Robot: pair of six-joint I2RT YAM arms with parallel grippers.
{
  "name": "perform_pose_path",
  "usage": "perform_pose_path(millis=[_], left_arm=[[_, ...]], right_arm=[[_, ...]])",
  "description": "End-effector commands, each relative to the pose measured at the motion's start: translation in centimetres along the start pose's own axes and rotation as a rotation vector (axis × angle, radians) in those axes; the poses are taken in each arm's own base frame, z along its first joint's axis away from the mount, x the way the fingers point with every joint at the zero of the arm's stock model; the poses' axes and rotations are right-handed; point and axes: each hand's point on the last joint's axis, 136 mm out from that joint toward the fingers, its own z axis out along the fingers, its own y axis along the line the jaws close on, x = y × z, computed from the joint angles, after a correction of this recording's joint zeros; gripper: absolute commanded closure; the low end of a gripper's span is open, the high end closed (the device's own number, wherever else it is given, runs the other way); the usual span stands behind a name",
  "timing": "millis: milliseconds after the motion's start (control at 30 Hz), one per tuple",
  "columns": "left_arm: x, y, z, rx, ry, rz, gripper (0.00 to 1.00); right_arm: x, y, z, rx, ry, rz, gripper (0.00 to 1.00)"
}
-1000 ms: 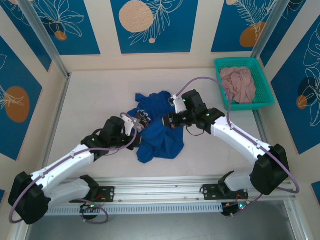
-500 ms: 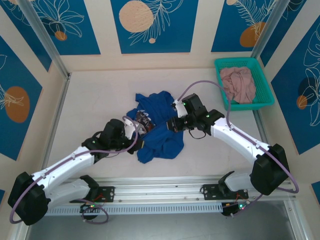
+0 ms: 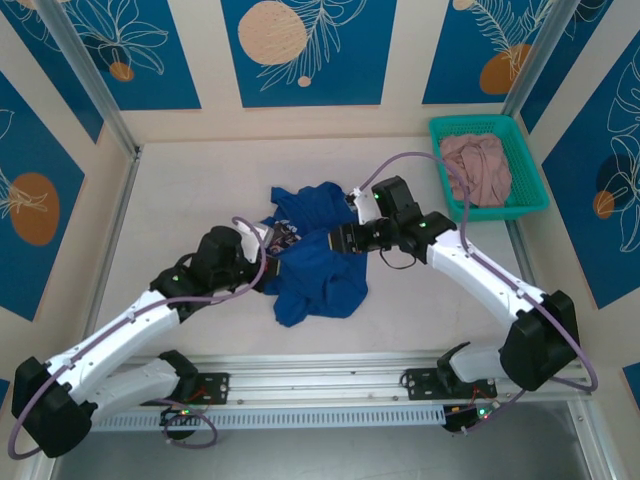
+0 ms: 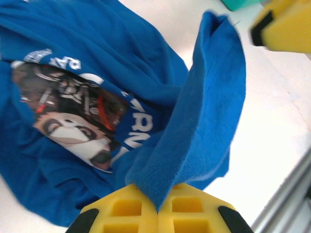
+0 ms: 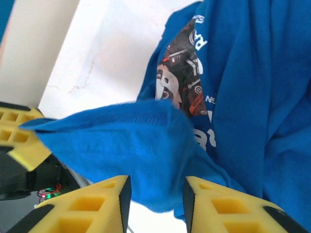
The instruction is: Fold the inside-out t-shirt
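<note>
Blue t-shirt point(image 3: 318, 268) lay bunched mid-bench point(image 3: 190, 190) between the two arms, well apart from the green basket point(image 3: 500, 213) at far right, which held the pink garment point(image 3: 478, 165).

Left end effector point(image 4: 158, 209): pads pressed together on a raised ridge of the shirt. I judged it was lifting that edge clear of the heap so the layers could be sorted.

Right end effector point(image 5: 155, 188): fingers spread. The lifted band of cloth crossed the gap and, as far as I could tell, was not clamped.

Cloth was a soft, limp knit with a fine rib that sagged into deep folds. Printed graphic point(image 4: 73, 116) looked smoother, with white lettering. Pads were yellow, blocky, with gridded pockets.
</note>
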Motion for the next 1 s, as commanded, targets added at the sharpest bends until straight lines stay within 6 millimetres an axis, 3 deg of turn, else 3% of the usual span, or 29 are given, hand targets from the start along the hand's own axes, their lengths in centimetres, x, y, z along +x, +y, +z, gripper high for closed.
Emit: perform_pose_path(millis=[0,167,367,533,767,967], left_arm=[[0.4,2.8,-1.2,-0.158,0.021,-0.021,1.0],[0.0,4.3,-2.4,-0.236,0.01,-0.019,1.0],[-0.6,5.0,-3.8,-0.256,-0.019,-0.021,1.0],[-1.2,5.8,-5.0,-0.272,-0.053,-0.05,1.0],[-1.3,6.1,-5.0,-0.271,-0.062,-0.073,1.0],[-1.2,6.6,-5.0,-0.292,-0.063,-0.081,1.0]], right_arm=[[-0.6,1.5,-2.2,-0.034,-0.038,-0.051,0.58],[-0.3,-2.0,-2.3,0.14,-0.057,-0.035,0.51],[1.8,-8.8,0.2,0.367,0.013,0.099,0.45],[3.0,-12.9,2.4,0.454,0.072,0.186,0.44],[2.2,-15.3,7.3,0.418,0.118,0.235,0.44],[1.7,-16.2,11.2,0.346,0.137,0.263,0.46]])
